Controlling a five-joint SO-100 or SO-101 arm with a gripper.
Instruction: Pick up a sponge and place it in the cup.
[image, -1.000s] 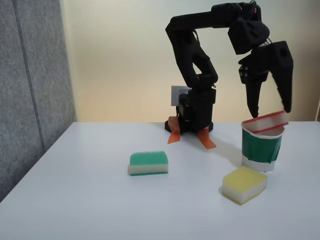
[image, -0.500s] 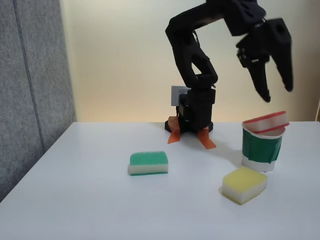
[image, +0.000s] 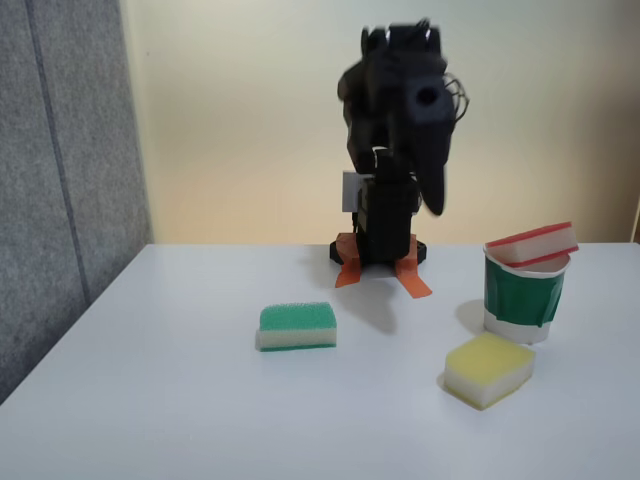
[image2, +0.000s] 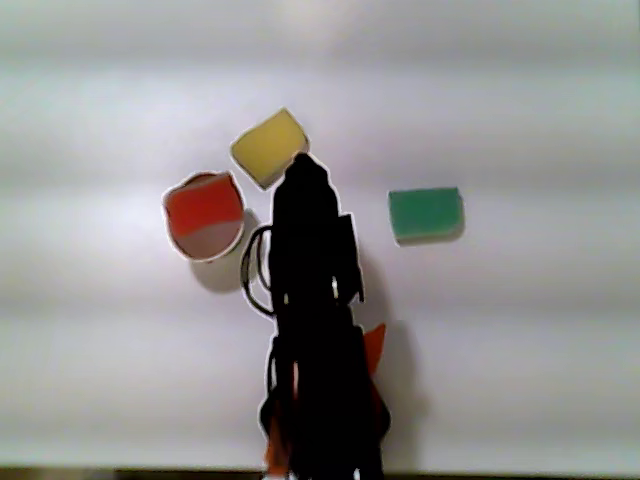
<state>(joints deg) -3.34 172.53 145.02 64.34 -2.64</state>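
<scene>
In the fixed view, going left to right, a green-topped sponge is lying flat on the white table, its long side running across the picture. Behind it the black arm is standing folded over its base, blurred, with the jaws hanging downward; I cannot tell whether they are wide or narrow. Further right a yellow sponge is lying near the front edge, turned at a slant. Just behind it the cup is standing upright, and the sponge is sitting across its mouth, red face up, long axis running left to right and tilting up toward the right, sticking out above the rim.

In the other view the cup is lying left, the red sponge covering its upper half.

Three sponges and one cup are showing.
</scene>
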